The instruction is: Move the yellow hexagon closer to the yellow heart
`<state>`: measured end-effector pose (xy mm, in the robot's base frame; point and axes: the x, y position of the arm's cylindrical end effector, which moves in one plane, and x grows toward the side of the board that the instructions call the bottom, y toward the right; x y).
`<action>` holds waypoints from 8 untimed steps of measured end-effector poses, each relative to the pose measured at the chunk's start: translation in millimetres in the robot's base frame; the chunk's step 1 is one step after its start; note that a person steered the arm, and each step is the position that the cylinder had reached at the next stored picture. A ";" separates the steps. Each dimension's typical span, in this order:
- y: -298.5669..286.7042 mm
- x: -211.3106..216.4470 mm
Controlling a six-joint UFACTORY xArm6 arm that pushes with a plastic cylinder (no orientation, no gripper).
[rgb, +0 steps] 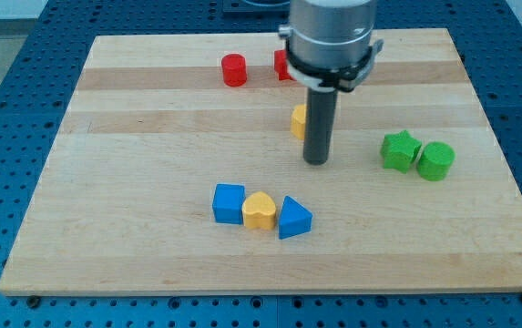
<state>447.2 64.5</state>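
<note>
The arm has no gripper to open or close, only a dark rod; my tip (316,160) rests on the bench (133,210) right of centre. The yellow hexagon (298,120) peeks out just left of the rod, half hidden. The yellow heart (260,210) sits lower centre, squeezed between a blue cube (229,203) and a blue triangle (293,219).

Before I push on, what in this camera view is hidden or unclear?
- Yellow hexagon: mostly behind the rod; shape and contact with it unclear.
- Red block: partly behind the arm's housing; shape unreadable.
- My tip: whether it touches the board is unclear.
- Arm: cut off by the view's top.
</note>
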 end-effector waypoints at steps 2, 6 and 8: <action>25.0 -49.6; -57.1 -37.4; -128.6 4.9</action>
<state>452.1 -64.0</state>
